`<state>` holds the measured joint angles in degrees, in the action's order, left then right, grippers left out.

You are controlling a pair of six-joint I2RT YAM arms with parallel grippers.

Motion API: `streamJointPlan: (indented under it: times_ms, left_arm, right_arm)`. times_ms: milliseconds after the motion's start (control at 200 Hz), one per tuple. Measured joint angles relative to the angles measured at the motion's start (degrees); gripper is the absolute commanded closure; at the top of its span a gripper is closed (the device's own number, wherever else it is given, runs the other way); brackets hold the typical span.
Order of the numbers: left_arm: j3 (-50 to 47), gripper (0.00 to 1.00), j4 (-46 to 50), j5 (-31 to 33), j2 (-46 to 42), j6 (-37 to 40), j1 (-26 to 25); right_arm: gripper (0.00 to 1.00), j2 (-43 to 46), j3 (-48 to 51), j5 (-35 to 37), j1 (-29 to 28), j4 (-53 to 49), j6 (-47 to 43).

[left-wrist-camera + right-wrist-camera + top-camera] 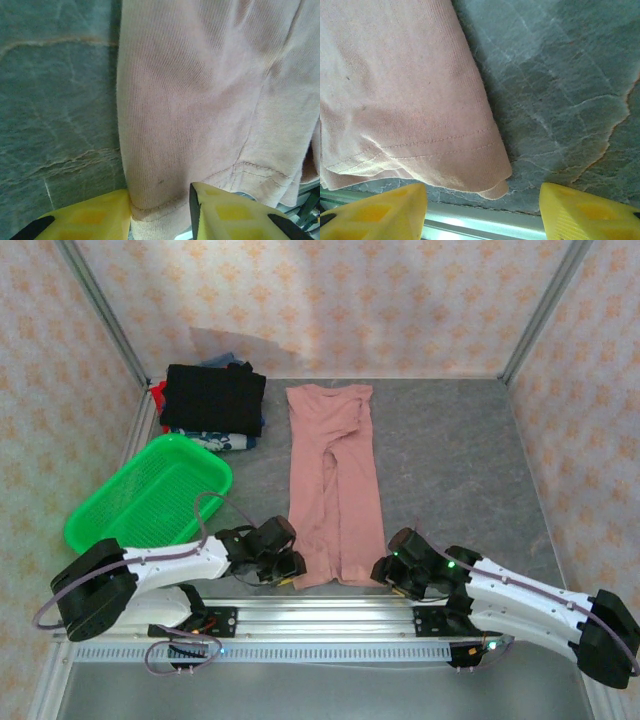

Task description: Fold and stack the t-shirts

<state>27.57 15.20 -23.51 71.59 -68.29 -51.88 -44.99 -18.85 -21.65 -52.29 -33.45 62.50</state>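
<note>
Dusty-pink t-shirt (335,480) lies lengthwise mid-table. Left gripper (160,200) narrowly brackets its near-left hem, grip uncertain. Right gripper (482,200) gapes empty at the near-right corner. A one-sided pinch would likely skew the fold.

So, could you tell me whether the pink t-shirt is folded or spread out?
Partly folded: the pink t-shirt lies as one long narrow strip, sides turned in.
</note>
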Motion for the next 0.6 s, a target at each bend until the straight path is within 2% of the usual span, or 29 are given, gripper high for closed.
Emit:
streamJointPlan:
  times_ms: [245, 600]
  left_arm:
    - [0.0, 0.91, 0.2, 1.1, 1.4, -1.3, -1.0]
    - [0.0, 0.96, 0.0, 1.4, -1.3, -1.3, -1.8]
  right_arm:
    - [0.4, -0.8, 0.1, 0.2, 0.0, 0.5, 0.5]
    - [0.44, -6.8, -1.8, 0.6, 0.0, 0.3, 0.9]
